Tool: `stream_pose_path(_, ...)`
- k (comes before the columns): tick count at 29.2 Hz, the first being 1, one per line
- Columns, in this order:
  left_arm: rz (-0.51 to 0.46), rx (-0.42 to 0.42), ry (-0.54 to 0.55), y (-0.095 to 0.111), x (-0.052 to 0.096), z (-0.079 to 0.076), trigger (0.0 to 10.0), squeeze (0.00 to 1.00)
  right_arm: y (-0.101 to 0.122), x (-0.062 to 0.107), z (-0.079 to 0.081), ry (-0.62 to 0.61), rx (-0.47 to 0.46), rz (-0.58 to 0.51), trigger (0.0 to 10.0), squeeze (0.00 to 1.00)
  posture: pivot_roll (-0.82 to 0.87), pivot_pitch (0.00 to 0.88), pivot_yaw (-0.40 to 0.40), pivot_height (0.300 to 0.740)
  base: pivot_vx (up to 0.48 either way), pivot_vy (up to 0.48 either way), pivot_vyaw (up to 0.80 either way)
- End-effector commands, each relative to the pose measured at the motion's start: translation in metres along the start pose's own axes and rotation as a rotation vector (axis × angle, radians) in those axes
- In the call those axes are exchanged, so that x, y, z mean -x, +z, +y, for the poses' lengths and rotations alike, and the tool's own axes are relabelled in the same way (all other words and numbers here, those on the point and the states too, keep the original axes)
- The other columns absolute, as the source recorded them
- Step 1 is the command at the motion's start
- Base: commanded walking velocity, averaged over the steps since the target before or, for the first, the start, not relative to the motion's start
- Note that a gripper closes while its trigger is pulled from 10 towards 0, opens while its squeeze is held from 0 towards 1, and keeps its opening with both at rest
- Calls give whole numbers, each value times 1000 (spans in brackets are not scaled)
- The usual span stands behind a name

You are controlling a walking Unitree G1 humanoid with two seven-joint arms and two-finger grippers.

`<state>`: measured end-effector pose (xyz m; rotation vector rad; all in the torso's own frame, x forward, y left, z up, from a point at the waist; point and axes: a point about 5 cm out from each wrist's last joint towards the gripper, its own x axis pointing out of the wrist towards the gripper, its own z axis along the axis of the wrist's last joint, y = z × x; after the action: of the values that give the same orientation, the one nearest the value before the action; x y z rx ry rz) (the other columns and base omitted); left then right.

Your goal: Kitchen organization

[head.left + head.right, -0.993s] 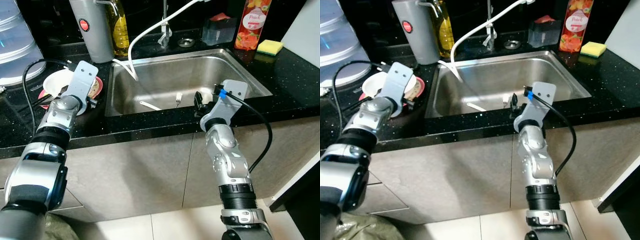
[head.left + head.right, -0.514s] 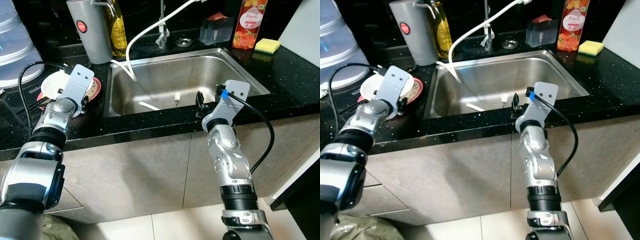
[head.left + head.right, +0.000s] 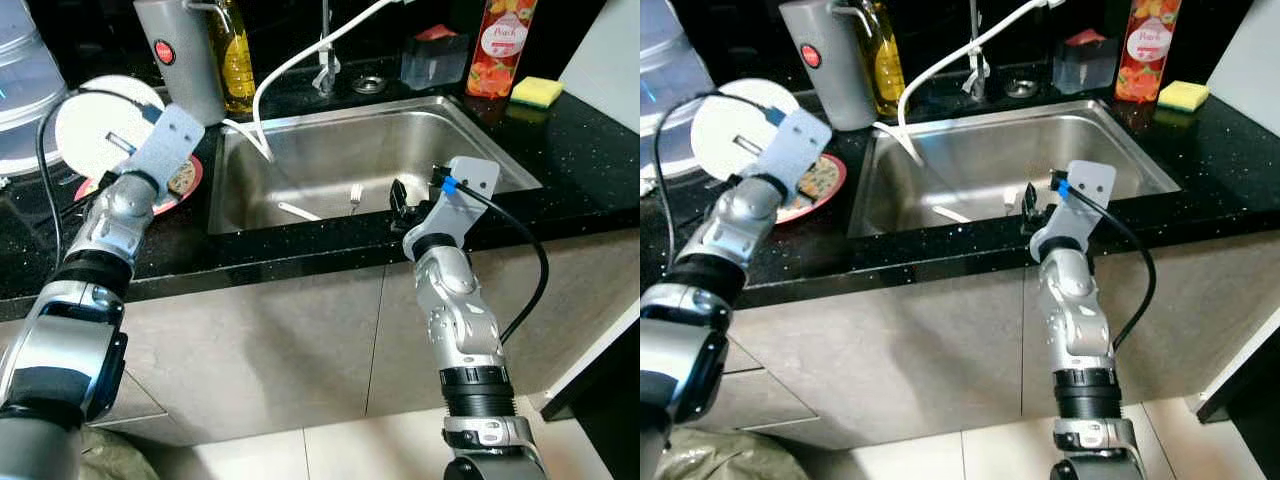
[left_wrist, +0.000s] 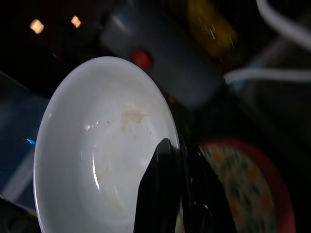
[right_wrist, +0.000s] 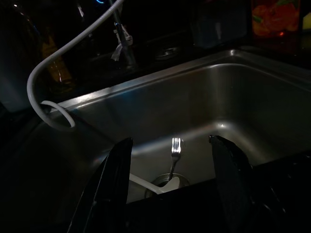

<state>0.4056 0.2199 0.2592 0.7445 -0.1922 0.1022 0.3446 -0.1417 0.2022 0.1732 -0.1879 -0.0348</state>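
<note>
- Your left gripper [image 4: 177, 194] has its fingers closed on the rim of a white bowl [image 3: 100, 125], which it holds tilted in the air above the counter [image 3: 590, 170], left of the sink [image 3: 370, 165].
- Treat the bowl as stiff, glazed and probably ceramic: slick at the rim, breakable if it knocks the steel edge. A pinch on the rim is a thin hold, so move it slowly and keep it from swinging.
- The bowl is empty apart from a faint brown smear inside.
- Below it, a red-rimmed plate [image 3: 820, 180] rests on the counter with a printed flower pattern on it. It looks shallow and flat, so its raised edge is the likely place to grip.
- The sink holds a fork [image 5: 175, 150] and a white spoon [image 3: 298, 211] lying near the drain; both are light, thin and hard to pick off wet steel.
- A white hose [image 3: 290, 75] curves from the tap into the sink's left corner.
- Your right gripper [image 5: 170, 187] sits at the sink's front edge with its fingers spread wide and holding nothing.
- A grey jug [image 3: 180, 55], an oil bottle [image 3: 232, 50] and a sponge [image 3: 538, 92] stand at the back.
</note>
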Motion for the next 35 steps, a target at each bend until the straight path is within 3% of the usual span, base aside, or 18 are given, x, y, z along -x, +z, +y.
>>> stream_pose_path(1,-116,51,9,21,-1,-4,10000,0,2,-3,4,17,-1,-5,10000,0,2,0,94,740,0,0,0)
stream_pose_path(5,-215,100,-45,38,3,-15,10000,0,3,-3,4,26,11,-14,10000,0,0,0,98,740,0,0,0)
stream_pose_path(6,-316,151,-159,55,12,-38,10000,0,3,-3,-4,-8,5,-11,10000,0,1,0,89,740,0,0,0)
stream_pose_path(7,-316,151,-159,55,12,-38,10000,0,3,-3,-4,-8,5,-11,10000,0,1,0,89,740,0,0,0)
stream_pose_path(9,-390,171,-251,67,23,-57,10000,0,3,-3,-8,-28,-1,-10,10000,0,0,0,87,740,0,0,0)
stream_pose_path(10,-446,128,-321,75,35,-76,10000,0,9,-4,-9,-18,16,-30,10000,0,-8,0,101,740,0,0,0)
stream_pose_path(16,-513,23,-344,81,47,-101,10000,0,22,-6,-23,-64,18,-72,10000,0,-13,0,107,740,0,0,0)
stream_pose_path(18,-516,23,-345,83,47,-104,10000,0,23,-6,-25,-77,16,-77,10000,0,-13,0,107,740,0,0,0)
stream_pose_path(24,-507,80,-334,91,49,-108,10000,0,60,-12,-46,-156,74,-196,10000,0,-51,0,122,740,0,0,0)
stream_pose_path(25,-508,68,-336,91,50,-109,10000,0,73,-11,-58,-226,121,-248,10000,0,-52,0,111,740,0,0,0)
stream_pose_path(28,-510,58,-328,90,49,-108,10000,0,83,-8,-65,-277,202,-306,10000,0,-51,0,104,740,0,0,0)
stream_pose_path(29,-504,57,-307,89,48,-106,10000,0,91,-5,-68,-291,300,-368,10000,0,-53,0,106,740,0,0,0)
stream_pose_path(33,-488,56,-284,86,46,-103,10000,0,87,-7,-61,-221,298,-336,10000,0,-58,0,109,740,0,0,0)
stream_pose_path(35,-493,10,-291,82,48,-106,10000,0,68,-7,-44,-138,222,-249,10000,0,-56,0,100,740,0,0,0)
